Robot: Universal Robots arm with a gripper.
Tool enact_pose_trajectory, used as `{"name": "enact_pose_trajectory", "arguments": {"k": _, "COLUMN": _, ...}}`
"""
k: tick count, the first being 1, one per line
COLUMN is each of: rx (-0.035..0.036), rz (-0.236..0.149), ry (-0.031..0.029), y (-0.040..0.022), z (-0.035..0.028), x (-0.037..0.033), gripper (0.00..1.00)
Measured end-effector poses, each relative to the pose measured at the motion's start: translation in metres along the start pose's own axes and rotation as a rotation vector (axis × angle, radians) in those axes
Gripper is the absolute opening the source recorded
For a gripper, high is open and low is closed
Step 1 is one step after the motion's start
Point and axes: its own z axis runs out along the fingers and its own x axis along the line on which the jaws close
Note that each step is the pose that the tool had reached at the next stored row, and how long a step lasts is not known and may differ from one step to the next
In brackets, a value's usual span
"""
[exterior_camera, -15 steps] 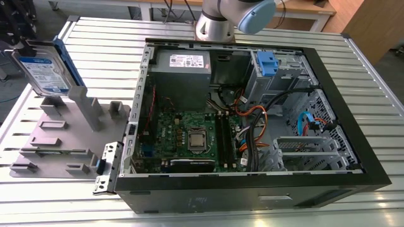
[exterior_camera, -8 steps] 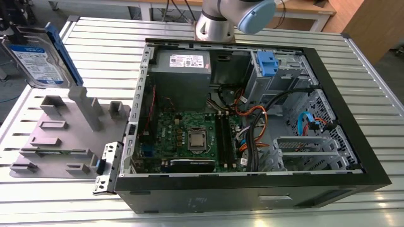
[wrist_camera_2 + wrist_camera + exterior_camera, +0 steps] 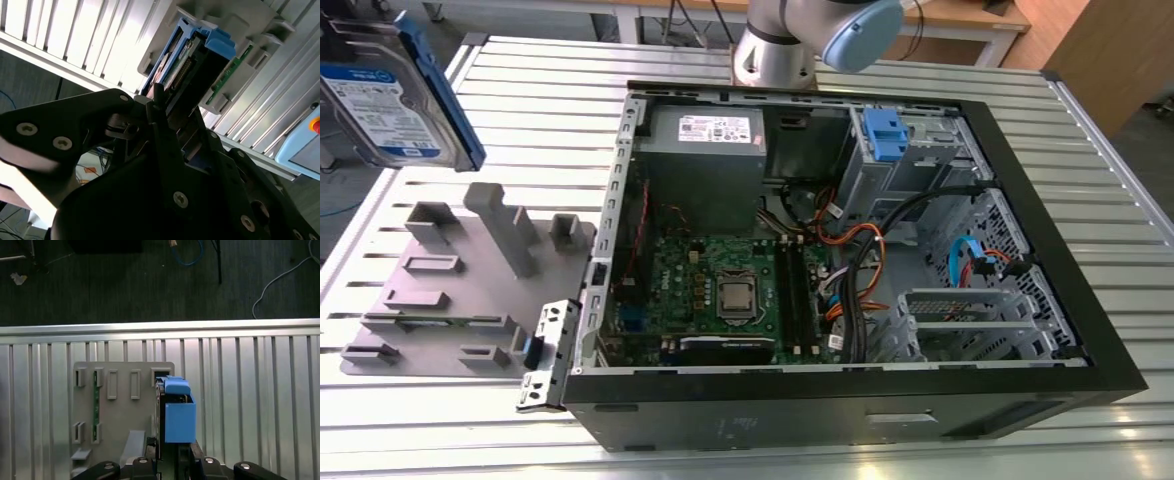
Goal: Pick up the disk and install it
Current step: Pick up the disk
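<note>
The hand (image 3: pixel 175 462) pinches the silver, blue-framed disk (image 3: pixel 380 105), upper left in the exterior view, above the grey holder plate.

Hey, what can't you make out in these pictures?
- Exterior view: the disk is cut off by the picture's top-left edge.
- First wrist view: the disk sits edge-on, so its label is hidden.
- Second wrist view: the gripper's dark body covers the disk's near end.

slatted metal table (image 3: pixel 547 100), dark floor (image 3: pixel 100 290)
</note>
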Motion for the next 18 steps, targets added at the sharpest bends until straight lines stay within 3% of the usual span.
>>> {"name": "enact_pose_trajectory", "arguments": {"k": 2, "rx": 0.0000, "rz": 0.000, "ry": 0.0000, "y": 0.0001, "z": -0.0034, "x": -0.0001, "gripper": 0.35}}
{"name": "enact_pose_trajectory", "arguments": {"k": 9, "rx": -0.0003, "rz": 0.000, "ry": 0.0003, "y": 0.0001, "z": -0.0051, "x": -0.0002, "gripper": 0.35}}
{"name": "enact_pose_trajectory", "arguments": {"k": 18, "rx": 0.0001, "rz": 0.000, "ry": 0.0001, "y": 0.0003, "z": -0.0271, "x": -0.0009, "gripper": 0.35}}
